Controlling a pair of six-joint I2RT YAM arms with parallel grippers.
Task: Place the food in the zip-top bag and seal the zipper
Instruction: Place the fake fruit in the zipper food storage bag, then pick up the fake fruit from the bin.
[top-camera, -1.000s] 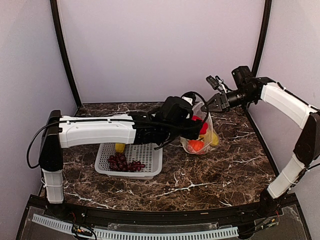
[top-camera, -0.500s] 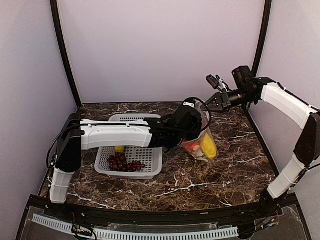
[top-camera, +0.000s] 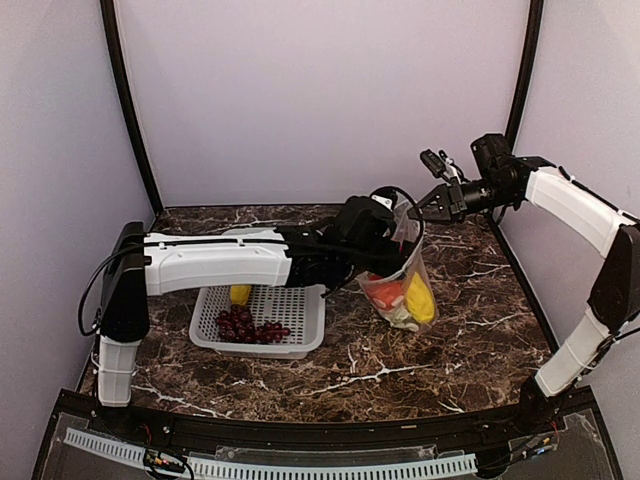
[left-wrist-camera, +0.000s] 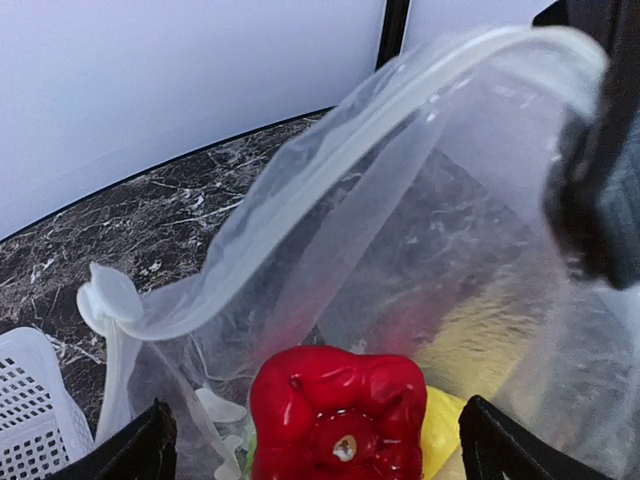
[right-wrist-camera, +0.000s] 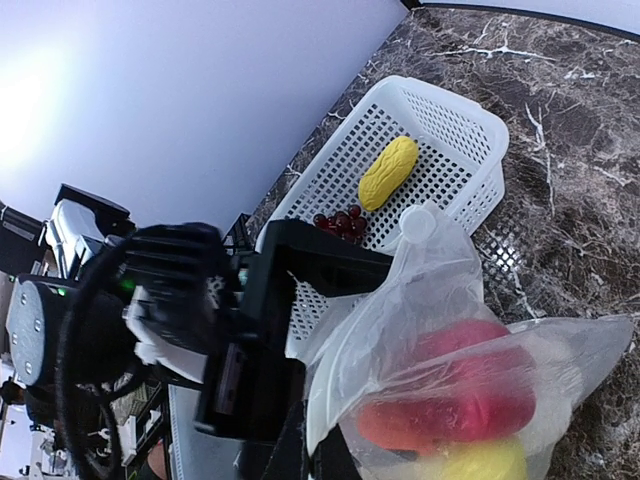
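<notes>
the clear zip-top bag (top-camera: 408, 262) hangs upright at the back right of the marble surface (top-camera: 450, 350), mouth gaping, with a red pepper (left-wrist-camera: 338, 415) and a yellow piece (top-camera: 420, 298) inside. the right tool (top-camera: 428, 205) pinches its top rim. the left tool (left-wrist-camera: 322, 452) sits at the mouth, spread wide, the pepper between its fingers but untouched. the perforated basket (top-camera: 300, 347) holding grapes (top-camera: 245, 328) lies just left of the bag; marble shows in front and to the right.

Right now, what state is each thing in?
Bag, hanging open, held up by its mouth.
Zipper, unsealed.
Pepper, inside the bag, ungripped.
Grapes, lying in the basket.
Yellow piece, lying in the basket.
Left jaws, open over the pepper.
Right jaws, shut on the bag's top edge.
</notes>
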